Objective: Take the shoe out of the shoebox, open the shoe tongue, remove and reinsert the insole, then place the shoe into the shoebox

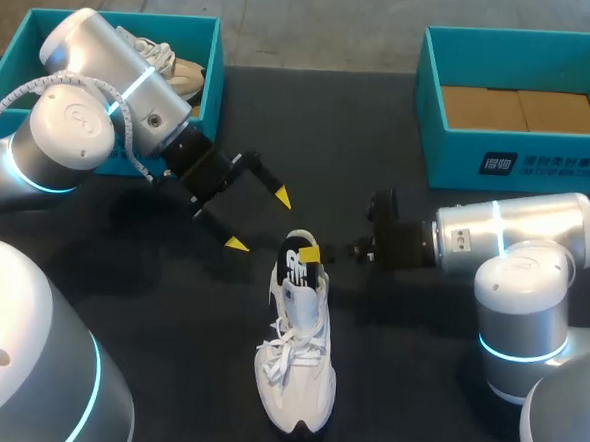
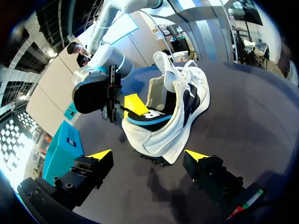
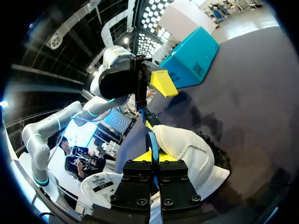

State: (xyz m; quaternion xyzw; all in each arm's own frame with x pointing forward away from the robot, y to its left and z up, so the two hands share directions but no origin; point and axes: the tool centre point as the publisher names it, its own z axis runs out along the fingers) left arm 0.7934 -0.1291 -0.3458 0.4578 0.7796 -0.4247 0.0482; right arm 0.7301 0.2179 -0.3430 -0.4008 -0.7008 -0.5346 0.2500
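From above, my left arm (image 1: 91,118) covers most of the left shoebox (image 1: 216,66) and all but a part of the second shoe (image 1: 167,59) in it, and the right shoebox (image 1: 519,160) runs off the edge; the right gripper (image 1: 313,254) shows one yellow tip, the other hidden behind the insole (image 1: 297,266)

A dark table (image 1: 415,389) carries a white shoe (image 1: 296,371) near its middle, toe pointing to the near edge. A teal shoebox (image 1: 8,73) sits at the far left, and a second teal shoebox (image 1: 459,161) at the far right.

White print on shoebox (image 1: 449,158) wall — illegible
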